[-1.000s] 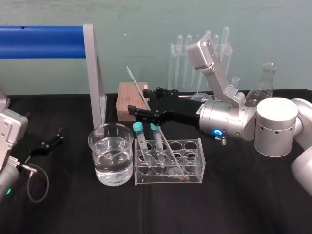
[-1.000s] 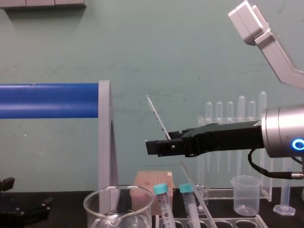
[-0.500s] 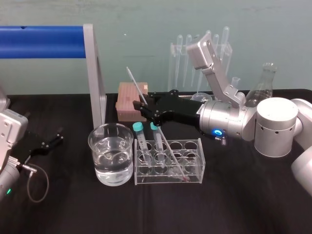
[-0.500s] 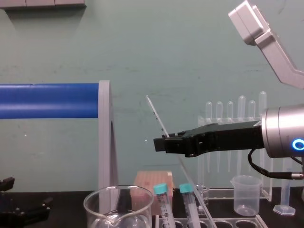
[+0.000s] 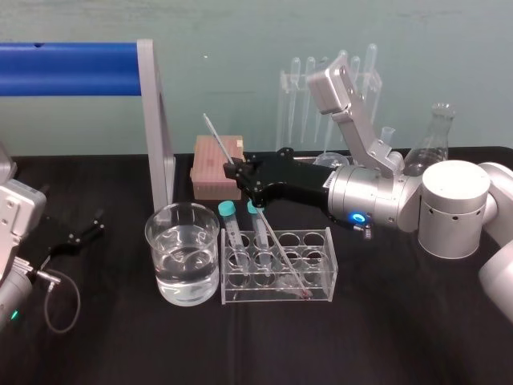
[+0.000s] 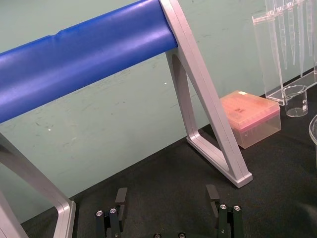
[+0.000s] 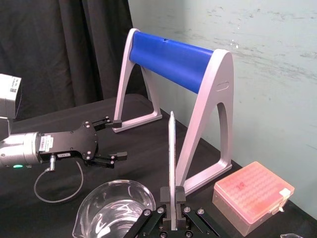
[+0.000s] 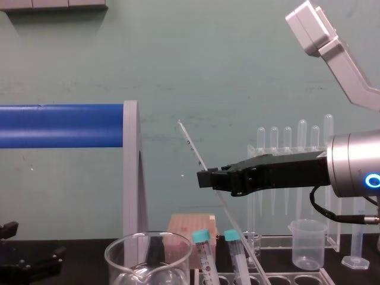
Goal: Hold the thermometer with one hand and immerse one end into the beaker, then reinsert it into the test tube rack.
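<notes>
The thermometer [image 5: 264, 224] is a thin glass rod leaning up and to the left, its lower end still in the test tube rack [image 5: 317, 235]. My right gripper [image 5: 240, 173] reaches in from the right and is shut on the rod's upper part. In the chest view the gripper [image 8: 206, 177] pinches the thermometer [image 8: 189, 142] high above the rack. The right wrist view shows the fingers [image 7: 165, 196] pressed against the thermometer [image 7: 171, 144]. The beaker [image 5: 183, 257] holds water and stands just left of the rack. My left gripper [image 5: 80, 233] is held open at the far left above the table.
Two teal-capped tubes [image 5: 229, 210] stand in the rack's left holes. A blue roller on a grey frame [image 5: 156, 120] stands behind the beaker. A pink tip box [image 5: 215, 164], a pipette stand [image 5: 304, 96], a conical flask [image 5: 433, 144] and a small plastic beaker [image 8: 307, 243] line the back.
My right gripper's fingers have closed from wide apart onto the thermometer. The rod's top has tipped slightly to the left. The left arm has stayed still.
</notes>
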`<act>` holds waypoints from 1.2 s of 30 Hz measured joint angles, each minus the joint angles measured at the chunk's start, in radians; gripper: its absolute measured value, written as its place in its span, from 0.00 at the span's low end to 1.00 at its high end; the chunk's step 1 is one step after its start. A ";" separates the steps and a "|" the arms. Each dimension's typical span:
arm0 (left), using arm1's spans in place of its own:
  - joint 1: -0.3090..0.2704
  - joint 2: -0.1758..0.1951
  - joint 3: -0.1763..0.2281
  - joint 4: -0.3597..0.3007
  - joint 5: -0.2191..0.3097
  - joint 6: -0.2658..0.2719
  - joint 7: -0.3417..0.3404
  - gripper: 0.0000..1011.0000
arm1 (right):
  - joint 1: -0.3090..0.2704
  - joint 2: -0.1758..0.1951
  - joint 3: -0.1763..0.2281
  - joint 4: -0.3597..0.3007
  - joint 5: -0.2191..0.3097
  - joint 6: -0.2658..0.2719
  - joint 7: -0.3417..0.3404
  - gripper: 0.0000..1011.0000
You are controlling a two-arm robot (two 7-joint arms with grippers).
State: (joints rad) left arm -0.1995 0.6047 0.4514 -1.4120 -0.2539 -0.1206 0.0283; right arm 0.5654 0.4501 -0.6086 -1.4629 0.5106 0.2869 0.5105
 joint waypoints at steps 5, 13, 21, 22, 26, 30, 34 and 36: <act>0.000 0.000 0.000 0.000 0.000 0.000 0.000 1.00 | -0.004 0.000 0.002 -0.002 0.000 -0.010 0.001 0.05; 0.000 0.000 0.000 0.000 0.000 0.000 0.000 1.00 | -0.045 0.010 0.041 -0.043 0.014 -0.108 0.019 0.06; 0.000 0.000 0.000 0.000 0.000 0.000 0.000 1.00 | -0.119 0.035 0.132 -0.125 0.085 -0.223 0.031 0.06; 0.000 0.000 0.000 0.000 0.000 0.000 0.000 1.00 | -0.129 0.036 0.143 -0.132 0.098 -0.236 0.035 0.06; 0.000 0.000 0.000 0.000 0.000 0.000 0.000 1.00 | -0.175 0.043 0.193 -0.159 0.172 -0.297 0.067 0.06; 0.000 0.000 0.000 0.000 0.000 0.000 0.000 1.00 | -0.191 0.047 0.218 -0.169 0.223 -0.342 0.099 0.05; 0.000 0.000 0.000 0.000 0.000 0.000 0.000 1.00 | -0.157 0.038 0.215 -0.160 0.248 -0.348 0.125 0.06; 0.000 0.000 0.000 0.000 0.000 0.000 0.000 1.00 | -0.135 0.028 0.208 -0.150 0.258 -0.348 0.138 0.06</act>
State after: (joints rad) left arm -0.1996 0.6047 0.4514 -1.4120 -0.2539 -0.1205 0.0283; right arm 0.4309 0.4778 -0.4007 -1.6129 0.7687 -0.0612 0.6483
